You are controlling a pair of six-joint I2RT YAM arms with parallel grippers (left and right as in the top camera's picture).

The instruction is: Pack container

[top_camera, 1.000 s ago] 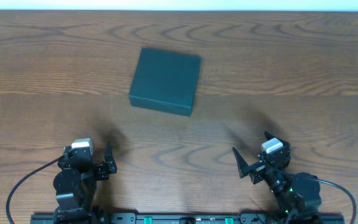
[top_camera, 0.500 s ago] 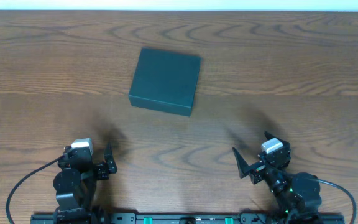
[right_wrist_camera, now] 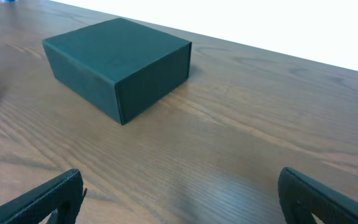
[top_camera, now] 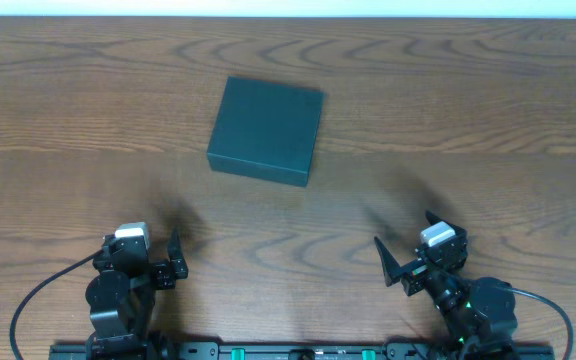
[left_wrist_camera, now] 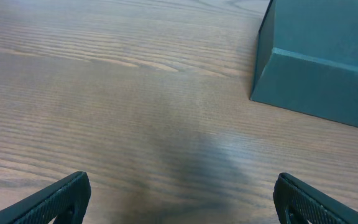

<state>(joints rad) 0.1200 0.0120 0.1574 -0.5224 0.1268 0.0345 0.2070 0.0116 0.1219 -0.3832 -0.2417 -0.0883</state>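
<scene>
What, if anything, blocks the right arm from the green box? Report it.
Nothing that shows, so probably yes. The box lies on the table, and only bare wood lies between it and the open right hand. The arm's full stretch is unsure.

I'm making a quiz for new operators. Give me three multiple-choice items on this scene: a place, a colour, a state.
1. Where is the container on the table?
A) between the arm bases
B) beyond both grippers, apart from them
C) at the near right corner

2. What colour is the container?
A) dark teal-green
B) red
C) white

3. How are the left gripper and right gripper?
A) both open, empty
B) both shut on the container
C) left open, right shut

Key: 1 B, bare table separates it from both grippers in the overhead view; 2 A, all views show that colour; 3 A, each wrist view shows jaws wide apart, holding nothing.
</scene>
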